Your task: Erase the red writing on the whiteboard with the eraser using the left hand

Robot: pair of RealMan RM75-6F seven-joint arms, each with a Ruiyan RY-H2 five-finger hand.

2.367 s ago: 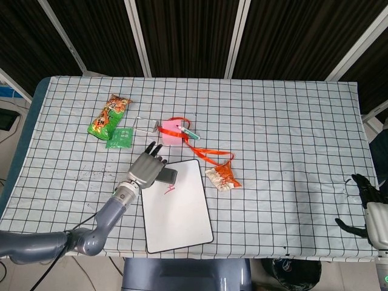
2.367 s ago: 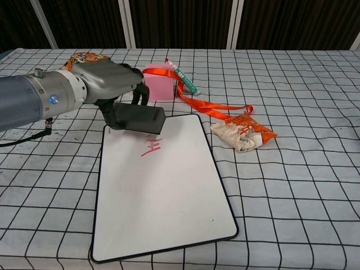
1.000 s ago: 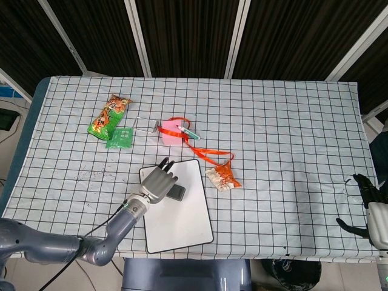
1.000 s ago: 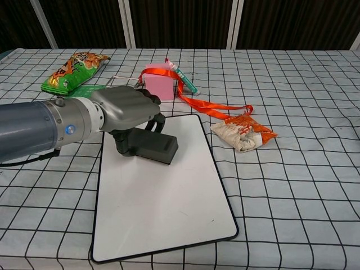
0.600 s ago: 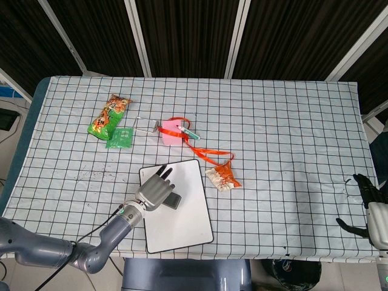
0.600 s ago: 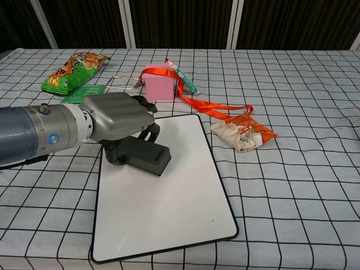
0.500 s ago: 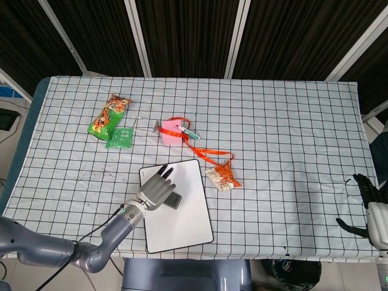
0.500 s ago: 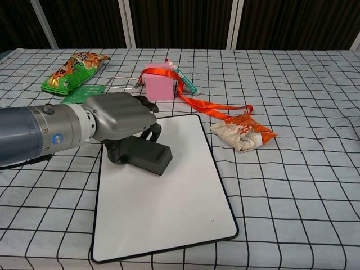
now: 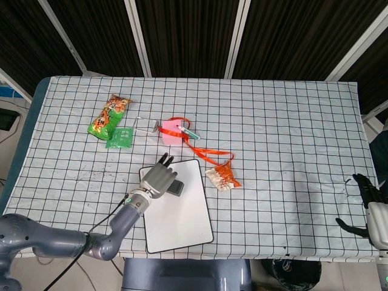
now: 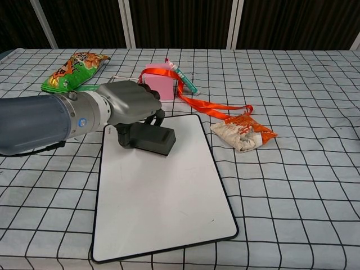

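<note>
Left hand [image 10: 130,102] grips the eraser [image 10: 151,138], fingers clenched around its sides so the flat face bears on the whiteboard [image 10: 163,202]. The eraser sits on the board's far half; the board lies near the table's [image 9: 291,133] front edge, left of centre. No red writing is visible on the exposed surface, so erasing is judged complete or nearly so. Right hand [image 9: 367,203] rests at the table's right edge, fingers spread and grasping nothing, clear of the work.
</note>
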